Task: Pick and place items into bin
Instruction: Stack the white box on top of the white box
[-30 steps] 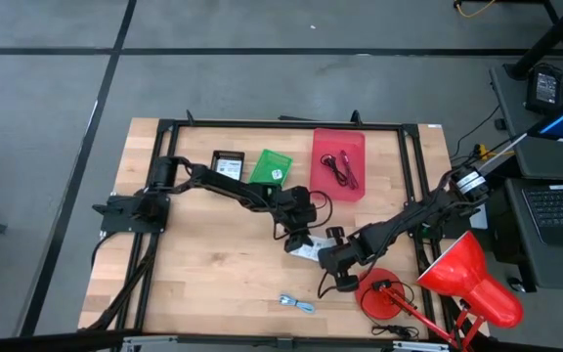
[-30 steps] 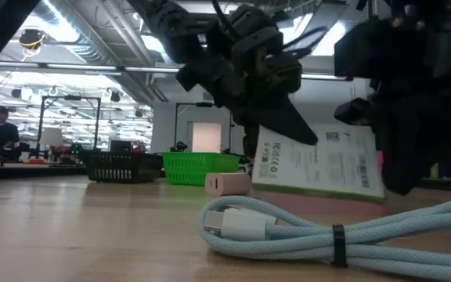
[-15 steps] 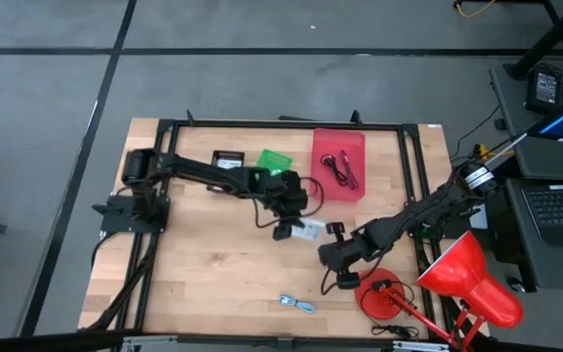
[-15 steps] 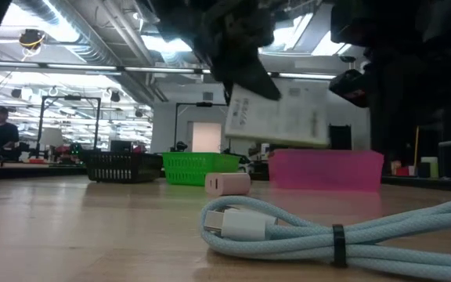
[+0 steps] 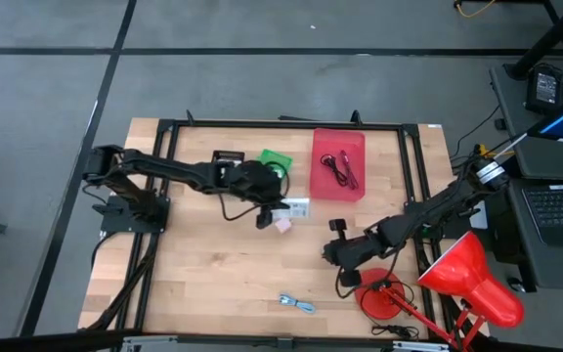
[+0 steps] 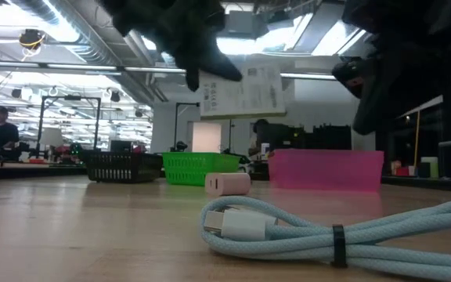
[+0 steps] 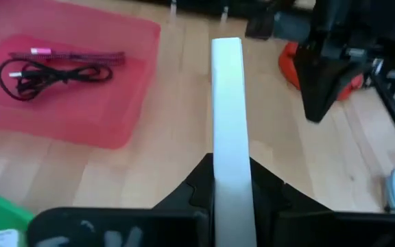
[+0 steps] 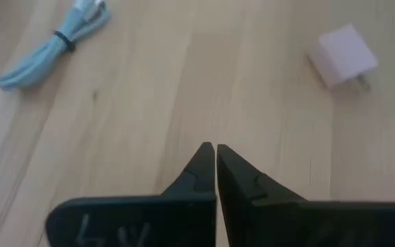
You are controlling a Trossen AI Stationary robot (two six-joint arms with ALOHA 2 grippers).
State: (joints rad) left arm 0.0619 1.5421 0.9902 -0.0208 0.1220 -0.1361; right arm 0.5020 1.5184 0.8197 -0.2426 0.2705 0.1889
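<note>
Above the table centre, left gripper (image 5: pixel 280 207) clamps a white packet (image 7: pixel 229 123); right gripper (image 8: pixel 215 161) closed, empty

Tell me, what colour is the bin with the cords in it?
Pink-red, see-through bin; clearest in the left wrist view.

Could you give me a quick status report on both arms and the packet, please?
Left gripper shut on white packet, lifted off the table, short of red bin. Right gripper shut, empty, above the wood. Nothing between packet and bin.
</note>
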